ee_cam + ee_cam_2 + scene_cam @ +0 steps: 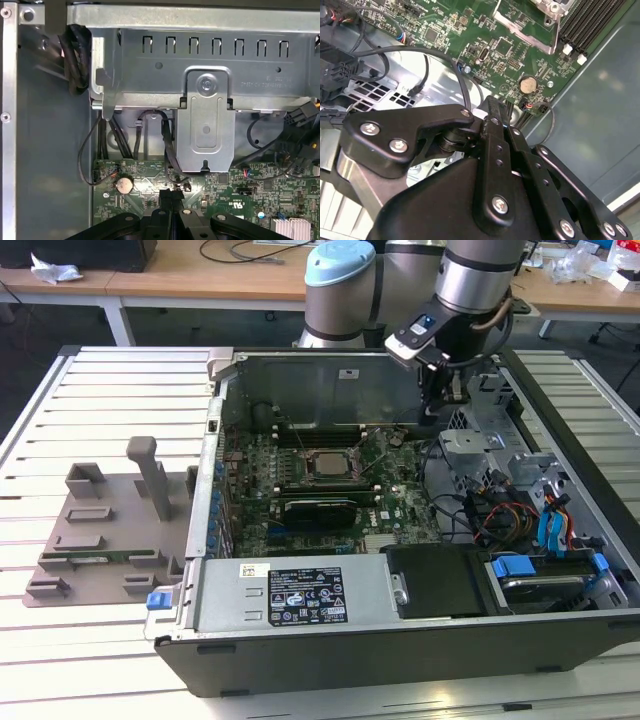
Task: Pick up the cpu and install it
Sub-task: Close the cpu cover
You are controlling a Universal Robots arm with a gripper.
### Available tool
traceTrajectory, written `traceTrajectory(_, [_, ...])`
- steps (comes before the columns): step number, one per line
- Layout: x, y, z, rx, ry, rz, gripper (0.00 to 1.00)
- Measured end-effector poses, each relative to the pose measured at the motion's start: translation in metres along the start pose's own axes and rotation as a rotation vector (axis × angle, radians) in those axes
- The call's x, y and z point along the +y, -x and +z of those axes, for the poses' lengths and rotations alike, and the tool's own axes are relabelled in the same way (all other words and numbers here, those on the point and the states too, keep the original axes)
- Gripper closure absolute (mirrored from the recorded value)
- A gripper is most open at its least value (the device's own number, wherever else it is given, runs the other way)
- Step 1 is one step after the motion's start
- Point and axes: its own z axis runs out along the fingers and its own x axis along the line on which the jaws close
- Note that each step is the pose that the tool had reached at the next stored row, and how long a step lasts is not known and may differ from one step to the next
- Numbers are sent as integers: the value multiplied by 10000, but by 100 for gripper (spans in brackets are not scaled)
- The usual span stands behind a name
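The cpu (325, 462) seems to lie flat in the socket mid-motherboard (280, 192), and the hand (171, 194), fingers together on nothing, hangs over the board's corner by the coin battery (124, 185), so take it level, by the edges, clear of the cables (167, 145).

likely a robotics lab: opened computer case (400, 652) on slatted table (110, 400), wooden desks (200, 275) behind
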Motion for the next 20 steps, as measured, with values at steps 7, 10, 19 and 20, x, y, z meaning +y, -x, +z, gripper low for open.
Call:
traceTrajectory(7, [-11, -2, 117, -1, 0, 0, 89])
traceTrajectory(10, [-15, -3, 177, 0, 0, 0, 89])
traceTrajectory(19, [-21, -6, 324, -1, 0, 1, 89])
traceTrajectory(20, [-21, -6, 340, -1, 0, 1, 89])
